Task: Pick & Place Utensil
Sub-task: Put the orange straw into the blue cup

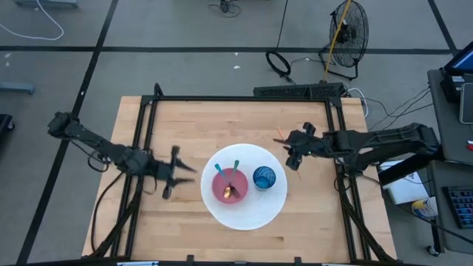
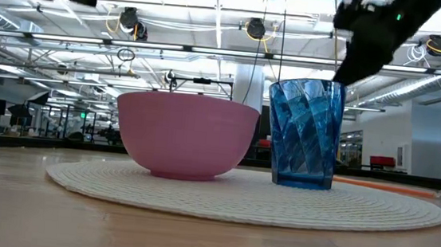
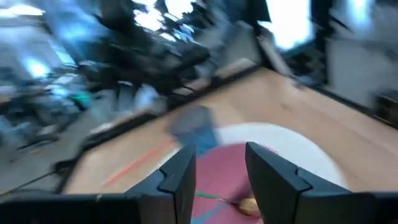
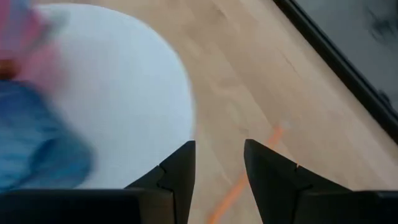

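Right tool [image 1: 294, 150], orange utensil [image 4: 239, 182] half-hidden.

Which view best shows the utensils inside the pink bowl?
The high view: looking down, two teal-handled utensils show inside the pink bowl. The low view shows only the bowl's outer wall; the left wrist view blurs them; the right wrist view shows only a blurred part of them.

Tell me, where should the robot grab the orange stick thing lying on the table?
Probably mid-shaft, coming straight down. The orange utensil lies flat on bare wood beside the white mat, so its thin length suits fingers closing across it from either side. The right gripper, part open, is well above it. Its ends show, but I can't tell which is the handle.
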You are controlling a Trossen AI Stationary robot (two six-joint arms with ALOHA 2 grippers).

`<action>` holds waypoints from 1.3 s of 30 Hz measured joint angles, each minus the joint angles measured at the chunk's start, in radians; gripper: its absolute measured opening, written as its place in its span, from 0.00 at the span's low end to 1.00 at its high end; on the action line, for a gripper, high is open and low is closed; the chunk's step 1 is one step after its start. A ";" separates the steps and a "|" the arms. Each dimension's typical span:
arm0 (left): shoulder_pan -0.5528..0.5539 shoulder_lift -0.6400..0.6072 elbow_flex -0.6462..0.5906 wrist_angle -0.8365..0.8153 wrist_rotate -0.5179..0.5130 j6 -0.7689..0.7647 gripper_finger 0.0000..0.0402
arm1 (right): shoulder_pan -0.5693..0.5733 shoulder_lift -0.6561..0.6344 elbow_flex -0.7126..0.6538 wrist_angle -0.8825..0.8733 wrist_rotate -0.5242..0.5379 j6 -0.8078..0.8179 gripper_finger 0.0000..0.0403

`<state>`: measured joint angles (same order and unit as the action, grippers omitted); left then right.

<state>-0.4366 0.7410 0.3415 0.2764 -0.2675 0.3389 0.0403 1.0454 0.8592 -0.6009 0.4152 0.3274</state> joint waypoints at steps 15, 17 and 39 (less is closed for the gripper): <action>0.320 -0.461 -0.326 0.220 0.104 -0.244 0.36 | -0.487 0.056 -0.137 0.242 -0.376 0.047 0.32; 0.320 -0.460 -0.326 0.213 0.104 -0.247 0.36 | -0.520 0.095 -0.137 0.263 -0.393 0.032 0.32; 0.318 -0.460 -0.326 0.213 0.107 -0.368 0.36 | -0.575 0.458 -0.056 0.273 -0.391 0.003 0.32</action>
<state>-0.1183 0.2810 0.0154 0.4895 -0.1604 -0.0292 -0.5346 1.5032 0.8032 -0.3277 0.0246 0.3301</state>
